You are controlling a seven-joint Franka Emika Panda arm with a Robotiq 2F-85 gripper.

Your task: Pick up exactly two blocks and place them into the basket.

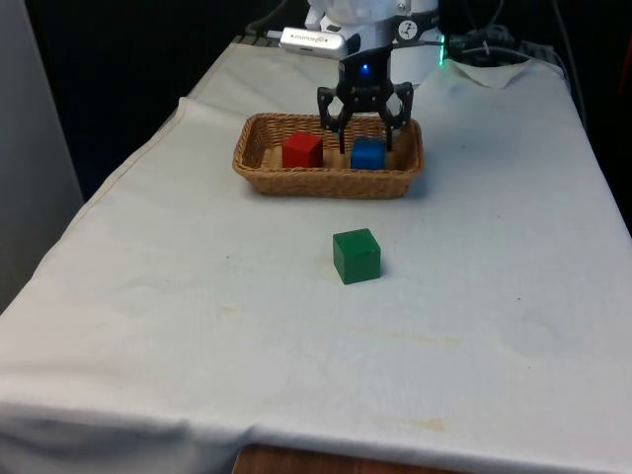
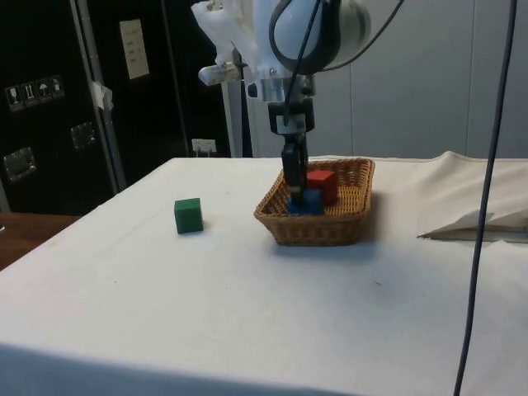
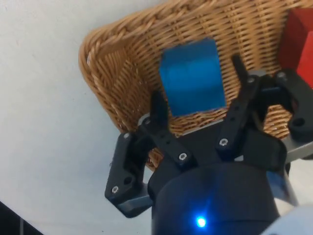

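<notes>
The wicker basket (image 1: 259, 168) holds a red block (image 1: 302, 150) and a blue block (image 1: 367, 158) side by side. My gripper (image 1: 366, 144) hangs just over the blue block, open, its fingers straddling the block's top with a small gap on at least one side. In the wrist view the blue block (image 3: 191, 73) sits between the spread fingertips (image 3: 238, 66), with the red block (image 3: 299, 39) beside it. A green block (image 1: 356, 256) rests on the cloth in front of the basket. From the side, the gripper (image 2: 294, 186) reaches into the basket (image 2: 318, 233) above the blue block (image 2: 308, 203).
The green block (image 2: 188, 215) stands alone on the white cloth, about a basket's width from the basket's near rim. A fold of cloth (image 2: 478, 227) lies on the table beyond the basket, towards the robot's base.
</notes>
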